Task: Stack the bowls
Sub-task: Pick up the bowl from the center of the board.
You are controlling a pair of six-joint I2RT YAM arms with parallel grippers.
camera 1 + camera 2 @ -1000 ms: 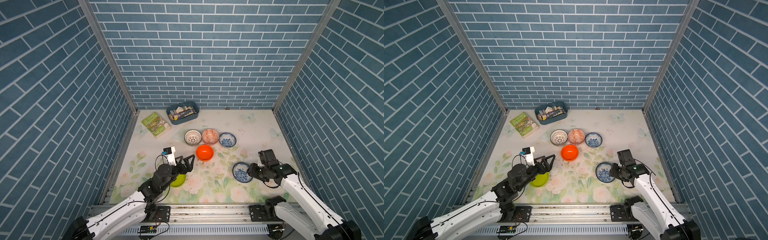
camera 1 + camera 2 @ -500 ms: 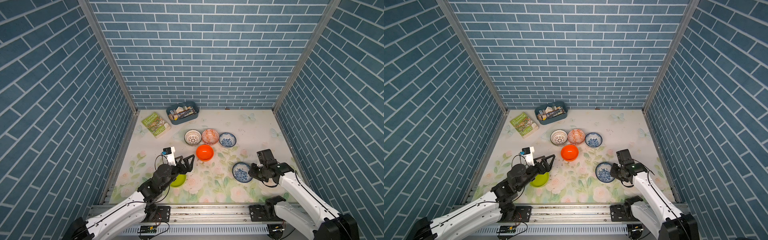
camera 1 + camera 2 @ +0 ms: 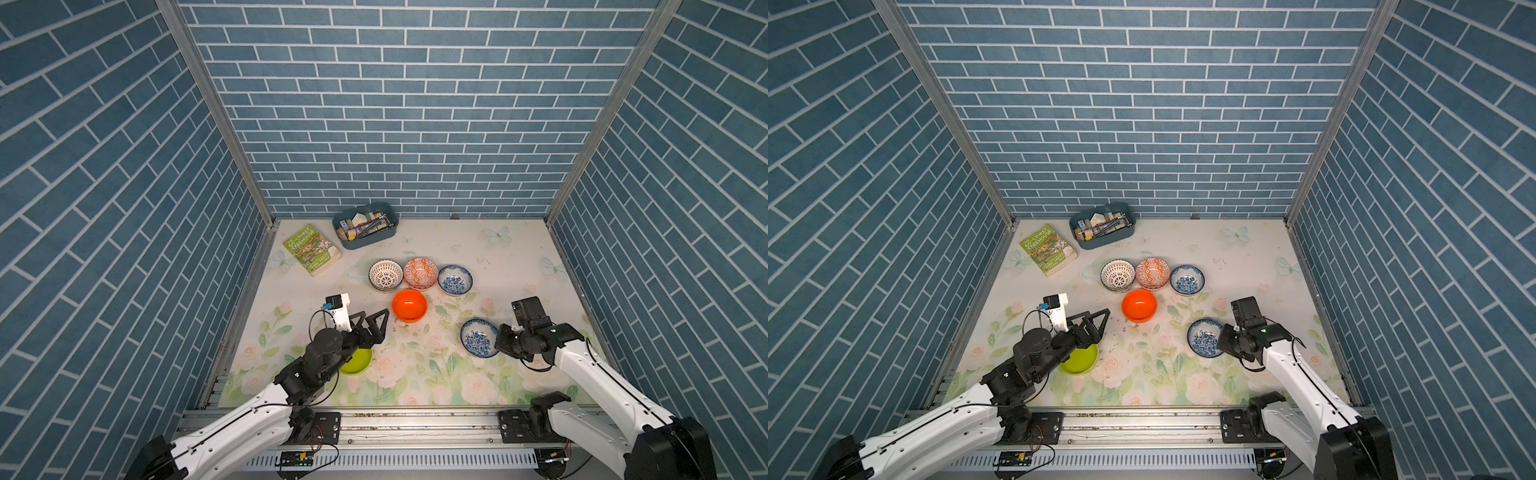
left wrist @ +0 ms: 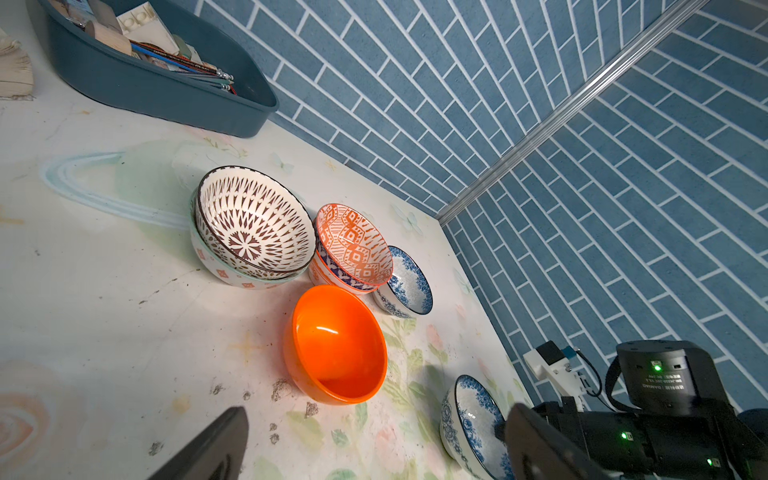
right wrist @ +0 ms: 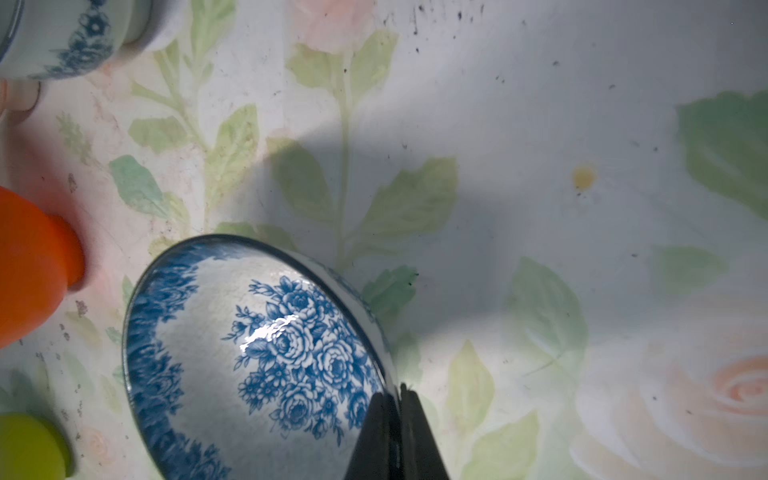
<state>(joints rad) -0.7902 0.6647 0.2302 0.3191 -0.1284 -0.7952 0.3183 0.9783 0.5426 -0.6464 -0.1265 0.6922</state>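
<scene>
My right gripper [image 5: 395, 399] is shut on the rim of a blue-white floral bowl [image 5: 249, 357], which shows at the front right in both top views [image 3: 478, 343] [image 3: 1204, 337]. My left gripper [image 3: 376, 318] hangs open and empty over the lime green bowl [image 3: 357, 360], its fingers [image 4: 208, 449] spread wide. The plain orange bowl [image 3: 409, 305] sits mid-table. Behind it stand a white lattice bowl [image 3: 385, 274] nested in a grey-green one, an orange-white patterned bowl [image 3: 420, 273] on another bowl, and a second blue-white floral bowl [image 3: 455, 279].
A blue tray [image 3: 365, 226] of stationery stands against the back wall, with a green book [image 3: 311, 249] to its left. Blue brick walls close in three sides. A metal rail [image 3: 395, 419] runs along the front edge.
My right gripper has shut on the floral bowl's rim after shifting slightly. The left arm and the other bowls have not moved.
</scene>
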